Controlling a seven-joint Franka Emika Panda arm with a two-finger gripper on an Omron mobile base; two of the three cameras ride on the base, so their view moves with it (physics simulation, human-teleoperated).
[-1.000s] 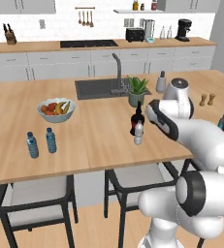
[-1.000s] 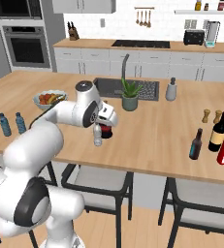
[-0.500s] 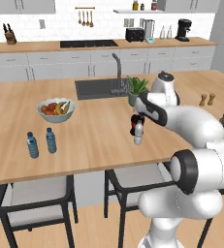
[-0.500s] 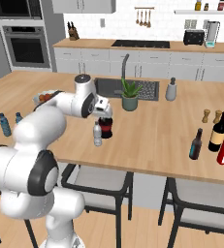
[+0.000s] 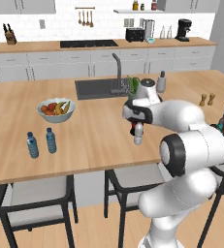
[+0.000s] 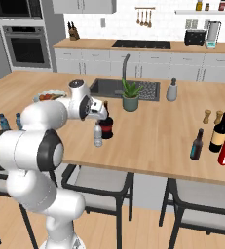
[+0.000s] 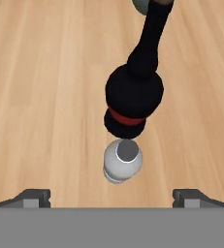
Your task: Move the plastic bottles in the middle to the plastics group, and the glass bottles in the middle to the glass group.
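The clear water bottle stands mid-worktop, toward the front edge, directly below the hand and just beside the long-necked dark red-labelled bottle. The likely trouble is that closeness: a finger coming down on the dark bottle's side could knock it over or pinch both bottles together. The gripper hangs above with its jaws spread fully wide, holding nothing and touching nothing. The two blue plastic bottles wait near the worktop's left front.
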